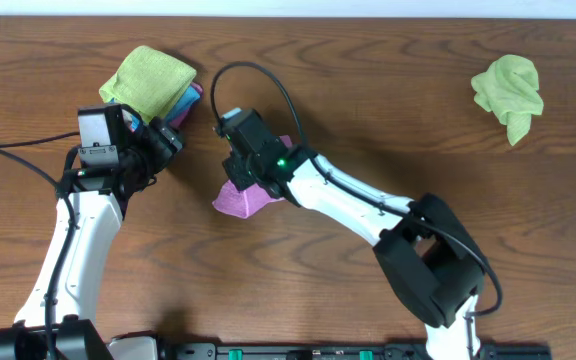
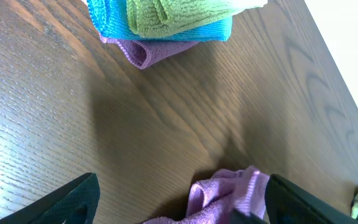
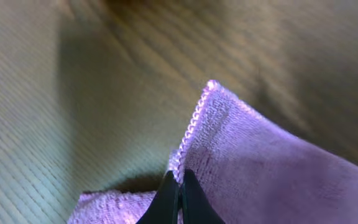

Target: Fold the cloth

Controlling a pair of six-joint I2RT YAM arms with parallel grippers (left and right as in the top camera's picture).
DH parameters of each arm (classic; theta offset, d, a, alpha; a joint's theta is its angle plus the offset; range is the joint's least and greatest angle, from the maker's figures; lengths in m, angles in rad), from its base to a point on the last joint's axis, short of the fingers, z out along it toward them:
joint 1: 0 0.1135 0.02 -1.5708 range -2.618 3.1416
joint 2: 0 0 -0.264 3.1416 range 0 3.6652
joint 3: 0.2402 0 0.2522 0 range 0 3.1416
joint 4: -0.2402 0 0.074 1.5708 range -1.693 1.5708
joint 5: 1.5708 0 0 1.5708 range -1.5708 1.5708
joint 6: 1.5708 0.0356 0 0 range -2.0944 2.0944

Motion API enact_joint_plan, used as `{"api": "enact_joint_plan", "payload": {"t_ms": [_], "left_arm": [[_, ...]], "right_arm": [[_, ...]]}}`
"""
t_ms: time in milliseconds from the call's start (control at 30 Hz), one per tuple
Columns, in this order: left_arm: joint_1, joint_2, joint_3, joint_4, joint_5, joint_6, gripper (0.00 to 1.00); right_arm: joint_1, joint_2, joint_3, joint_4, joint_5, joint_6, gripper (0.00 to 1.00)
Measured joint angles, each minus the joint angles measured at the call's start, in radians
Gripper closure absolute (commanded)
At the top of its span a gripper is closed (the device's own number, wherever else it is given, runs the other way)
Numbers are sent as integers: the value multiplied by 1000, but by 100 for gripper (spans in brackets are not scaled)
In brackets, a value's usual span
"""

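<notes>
Right hand [image 3: 180,186] pinched shut on cloth [image 3: 260,162] edge — cloth lies rumpled on surface [image 1: 368,90], left of centre, partly under that hand. Left hand [image 1: 166,138] near it, spread wide — holds nothing.

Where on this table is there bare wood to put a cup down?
The wooden table is bare between the purple microfibre cloth and the crumpled light green cloth. It is crowded around the stack of folded cloths.
</notes>
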Motion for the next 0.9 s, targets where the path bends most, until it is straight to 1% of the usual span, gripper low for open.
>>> {"api": "enact_joint_plan", "payload": {"t_ms": [267,400,600,900], "left_arm": [[0,0,0,0,0,0,13],[0,0,0,0,0,0,13],[0,0,0,0,7,0,12],[0,0,0,0,20,0,11]], "right_arm": [[-6,-58,59,-291,111,5,99],[-35,-109,59,-422,174,46,99],[-143,-183,62,-548,242,110,98],[-316,-185,64,-693,283,171,99]]}}
